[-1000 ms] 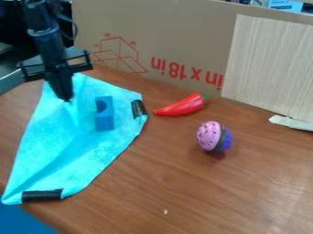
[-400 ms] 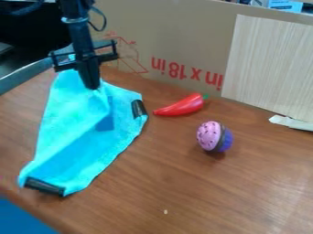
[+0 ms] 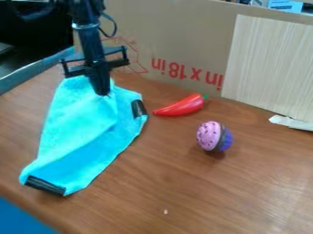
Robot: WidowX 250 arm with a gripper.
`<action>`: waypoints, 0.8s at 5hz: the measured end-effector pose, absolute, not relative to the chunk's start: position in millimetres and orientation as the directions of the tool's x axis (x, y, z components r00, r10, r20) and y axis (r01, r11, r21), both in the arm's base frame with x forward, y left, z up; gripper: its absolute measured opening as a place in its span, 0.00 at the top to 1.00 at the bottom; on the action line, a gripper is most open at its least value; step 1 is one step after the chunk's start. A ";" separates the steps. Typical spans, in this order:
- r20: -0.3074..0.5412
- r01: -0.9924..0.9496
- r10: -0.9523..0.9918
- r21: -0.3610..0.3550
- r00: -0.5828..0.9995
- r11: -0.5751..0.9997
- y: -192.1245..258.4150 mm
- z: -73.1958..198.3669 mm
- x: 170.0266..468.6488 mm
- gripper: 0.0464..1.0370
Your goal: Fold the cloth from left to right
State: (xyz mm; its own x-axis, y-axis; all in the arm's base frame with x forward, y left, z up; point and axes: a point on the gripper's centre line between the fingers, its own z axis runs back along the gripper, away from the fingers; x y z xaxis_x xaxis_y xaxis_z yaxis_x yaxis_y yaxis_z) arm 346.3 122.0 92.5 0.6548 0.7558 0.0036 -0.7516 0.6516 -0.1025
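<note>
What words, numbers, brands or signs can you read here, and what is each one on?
"in x 18 in": red print, upside down, on the cardboard.
Small red marks by the line drawing on the cardboard: too small to read.
Print on the blue-and-white item at the top right edge: too blurred to read.

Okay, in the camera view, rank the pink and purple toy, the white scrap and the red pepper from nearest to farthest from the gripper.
1. Red pepper: right of the cloth.
2. Pink and purple toy: farther right, closer to the camera.
3. White scrap: far right, by the wood-grain panel.
</note>
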 end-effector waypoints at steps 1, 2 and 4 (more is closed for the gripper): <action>0.033 -0.744 0.751 -0.117 0.659 0.658 117.2 93.3 348.6 1.00; 0.046 -0.738 0.747 -0.124 0.663 0.663 106.4 94.4 354.7 1.00; 0.062 -0.750 0.758 -0.114 0.649 0.652 98.6 85.4 373.0 0.98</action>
